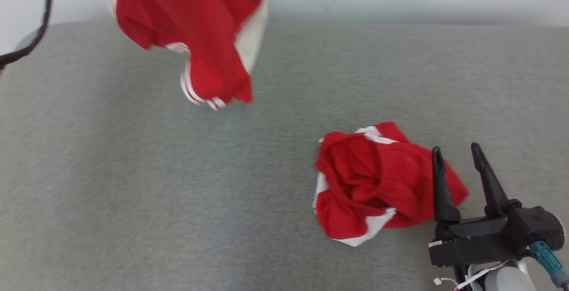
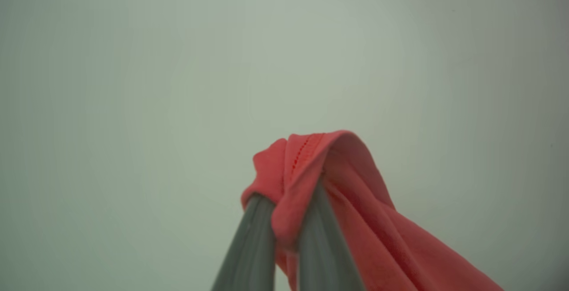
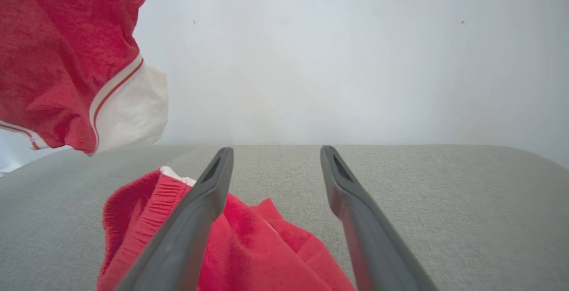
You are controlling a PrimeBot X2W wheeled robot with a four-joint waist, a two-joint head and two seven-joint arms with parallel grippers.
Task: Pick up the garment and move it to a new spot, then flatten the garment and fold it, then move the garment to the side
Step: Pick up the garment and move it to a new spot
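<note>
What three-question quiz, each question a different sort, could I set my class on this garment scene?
1. True or false: the right pincer is open.
2. What grips the lifted garment? A) the left pincer B) the right pincer C) a person's hand
3. Fill in: the crumpled garment lies on the ____ surface.

Key: 1 true; 2 A; 3 grey.
</note>
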